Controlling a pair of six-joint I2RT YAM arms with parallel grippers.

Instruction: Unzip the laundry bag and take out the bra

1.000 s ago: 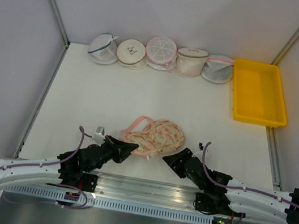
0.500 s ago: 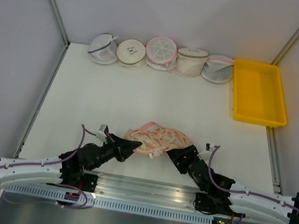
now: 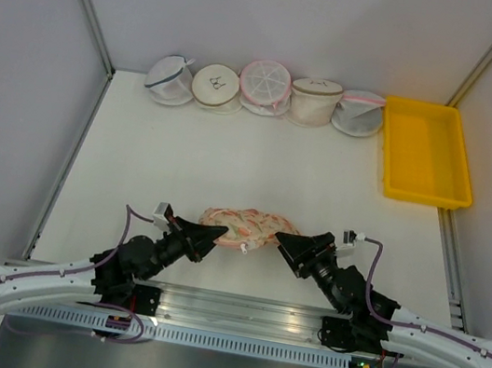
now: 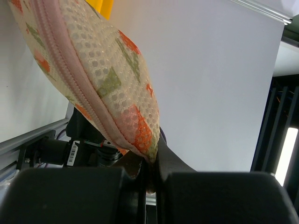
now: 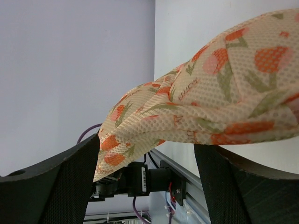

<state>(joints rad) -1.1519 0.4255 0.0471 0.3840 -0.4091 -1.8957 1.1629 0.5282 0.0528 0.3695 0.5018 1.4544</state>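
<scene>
The laundry bag (image 3: 244, 222), cream mesh with an orange-pink print and pink trim, is bunched up and held off the table between my two grippers. My left gripper (image 3: 215, 232) is shut on the bag's left edge; in the left wrist view the jaws (image 4: 152, 161) pinch the pink-trimmed seam of the bag (image 4: 93, 79). My right gripper (image 3: 283, 240) is open at the bag's right end. In the right wrist view its fingers (image 5: 51, 186) stand wide apart and the bag (image 5: 210, 102) drapes across the gap above them. The bra is hidden.
Several round mesh laundry bags (image 3: 265, 88) stand in a row along the back wall. A yellow tray (image 3: 426, 153) sits at the back right. The aluminium rail (image 3: 234, 314) with the arm bases runs along the near edge.
The bag was already bunched; it is now lifted higher. My left gripper has risen with its edge, and my right gripper has risen and opened wider at the bag's right end.
</scene>
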